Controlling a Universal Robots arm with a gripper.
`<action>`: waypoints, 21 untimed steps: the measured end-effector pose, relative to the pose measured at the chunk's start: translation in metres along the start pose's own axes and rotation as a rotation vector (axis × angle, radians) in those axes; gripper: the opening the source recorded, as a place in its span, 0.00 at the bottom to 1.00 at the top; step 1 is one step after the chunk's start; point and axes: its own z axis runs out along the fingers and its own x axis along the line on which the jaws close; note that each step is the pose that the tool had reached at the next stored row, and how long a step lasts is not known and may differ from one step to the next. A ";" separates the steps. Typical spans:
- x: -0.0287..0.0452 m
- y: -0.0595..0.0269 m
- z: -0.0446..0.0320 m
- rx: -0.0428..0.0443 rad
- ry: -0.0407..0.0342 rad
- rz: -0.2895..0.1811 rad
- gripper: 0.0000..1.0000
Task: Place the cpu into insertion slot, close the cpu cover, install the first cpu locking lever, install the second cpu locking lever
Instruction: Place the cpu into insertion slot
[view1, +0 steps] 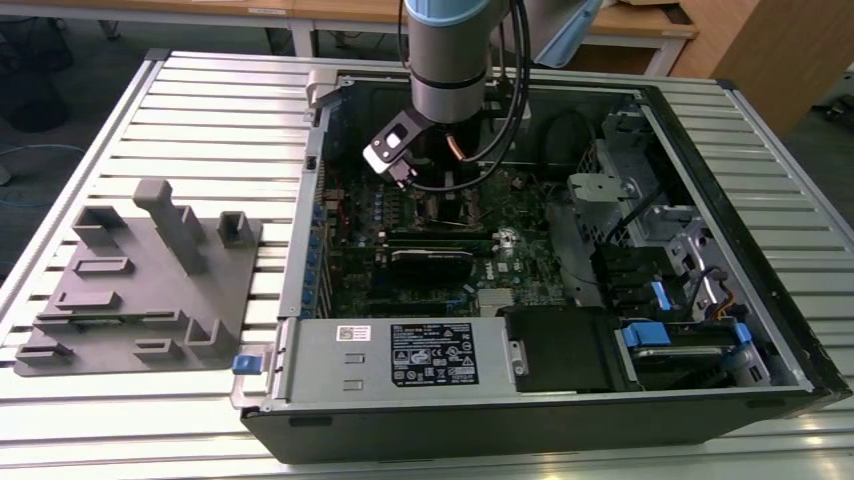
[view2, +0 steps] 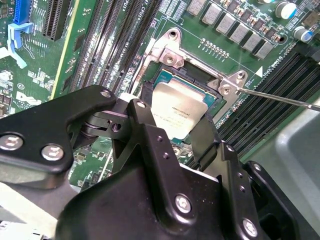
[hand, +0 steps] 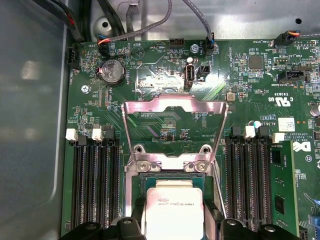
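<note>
Black, matte gripper (view2: 172, 120) links studded with bright screws fill the foreground of the second wrist view. Their fingers (view2: 142, 125) are pressed against opposite edges of the cpu (view2: 180, 107), pinching it. The cpu, a flat square chip with a dull silver-grey lid on a thin green base, sits directly over the insertion slot (hand: 172, 175), a dark square socket edged in shiny metal. Whether the chip is fully seated cannot be told.

In the first wrist view the cpu (hand: 172, 212) shows between the two dark fingertips. Just beyond it the cpu cover (hand: 175, 105), a thin silver frame with a cut-out window, stands swung up on its hinge, open and clear of the chip. A thin metal lever rod (view2: 280, 99) runs away from one corner of the socket. Long black memory slots (hand: 95, 185) flank the socket on both sides of the green circuit board (hand: 240, 110), where a round coin battery (hand: 111, 70) gleams.

From the exterior view, the grey arm (view1: 454, 60) drops almost vertically into the open black computer case (view1: 561, 420). The case lies on a ribbed metal table (view1: 200, 90), with a grey moulded fixture (view1: 134, 280) close beside it on the exterior view's left.
</note>
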 end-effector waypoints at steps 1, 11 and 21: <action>0.0000 0.0000 0.0000 0.0000 0.0000 0.000 0.54; 0.0002 0.0001 0.0005 -0.0006 0.0011 0.000 0.61; 0.0001 0.0003 -0.0022 -0.0001 0.0002 0.000 0.61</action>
